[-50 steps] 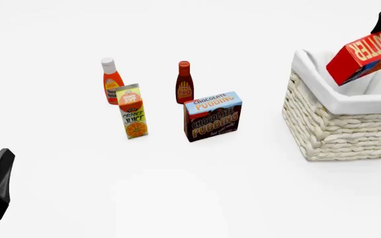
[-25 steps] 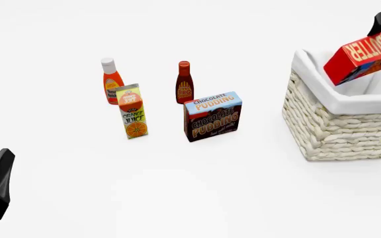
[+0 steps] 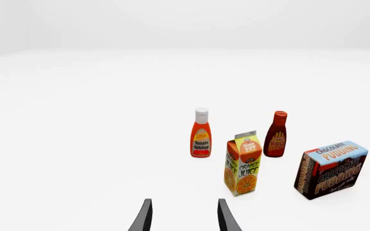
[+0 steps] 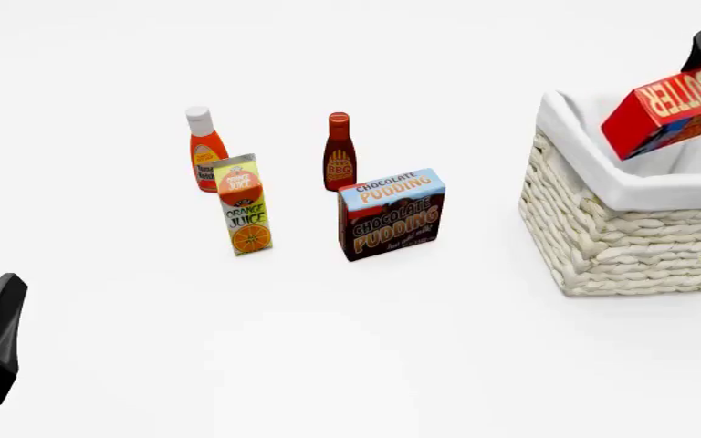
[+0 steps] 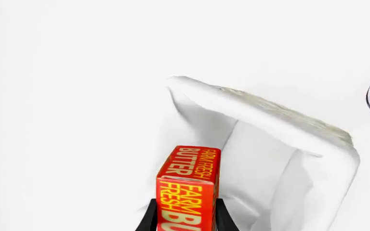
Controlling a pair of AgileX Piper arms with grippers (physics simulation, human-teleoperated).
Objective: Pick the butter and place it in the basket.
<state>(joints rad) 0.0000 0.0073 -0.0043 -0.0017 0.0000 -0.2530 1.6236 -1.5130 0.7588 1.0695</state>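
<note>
From the left wrist view, the left gripper (image 3: 183, 216) shows two dark fingers standing apart with nothing between them, low over the bare table. Taking the chocolate pudding box (image 3: 331, 169) as the landmark, the orange juice carton (image 3: 242, 163) stands just beside it, the BBQ sauce bottle (image 3: 276, 134) a little behind the gap between them, and the ketchup bottle (image 3: 201, 133) beyond the juice, farther from the pudding. None of these belongs to the task.

In the front view, the basket (image 4: 619, 233) sits well apart from the pudding box (image 4: 391, 215), on its right. The butter (image 4: 668, 111) hangs tilted in the air over the basket's white-lined opening, above the rim and not resting on anything inside. Only a dark scrap of the right arm shows at the frame's edge (a fingertip is in view here, against the butter's upper side).

The right wrist view settles it: the right gripper (image 5: 185, 216) has its jaws clamped on the butter (image 5: 188, 185), one finger against each side, with the basket's liner (image 5: 269, 159) spread below.

So the pick looks done and the carry nearly so; what is left, by my judgement, is lowering and releasing.
</note>
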